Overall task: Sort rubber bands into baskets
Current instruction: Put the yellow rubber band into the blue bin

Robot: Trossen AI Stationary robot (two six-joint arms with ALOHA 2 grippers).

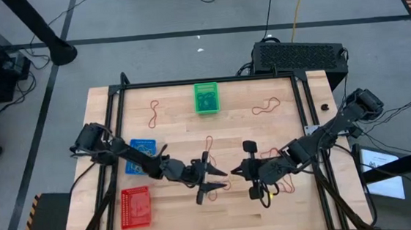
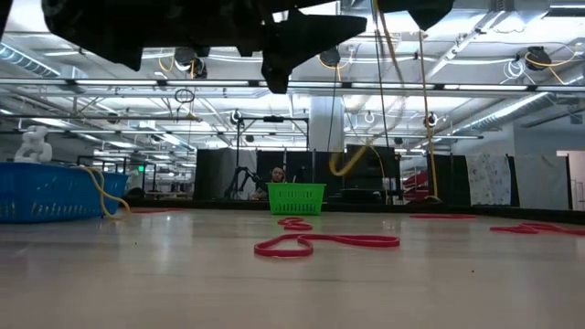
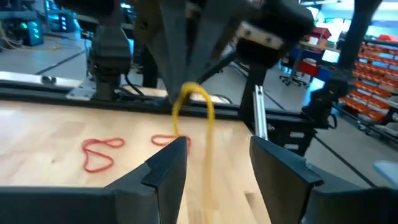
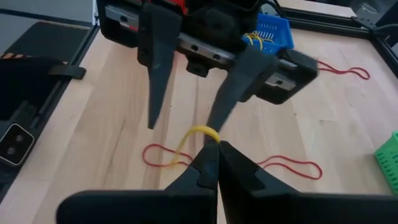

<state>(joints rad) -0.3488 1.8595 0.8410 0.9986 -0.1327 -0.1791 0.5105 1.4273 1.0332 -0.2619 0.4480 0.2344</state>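
The right gripper [image 4: 211, 163] pinches a yellow rubber band [image 4: 198, 135] tight, up over the table's middle. Facing it, the left gripper [image 4: 194, 99] waits with fingers spread. This looks like a handover; next, the left must close on the band.

Farther off sits the blue basket [image 1: 141, 152].

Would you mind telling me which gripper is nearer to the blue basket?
Left. The left gripper sits mid-table, just right of the blue basket in the high view. The right gripper, shut on a yellow band, is farther right, beyond it.
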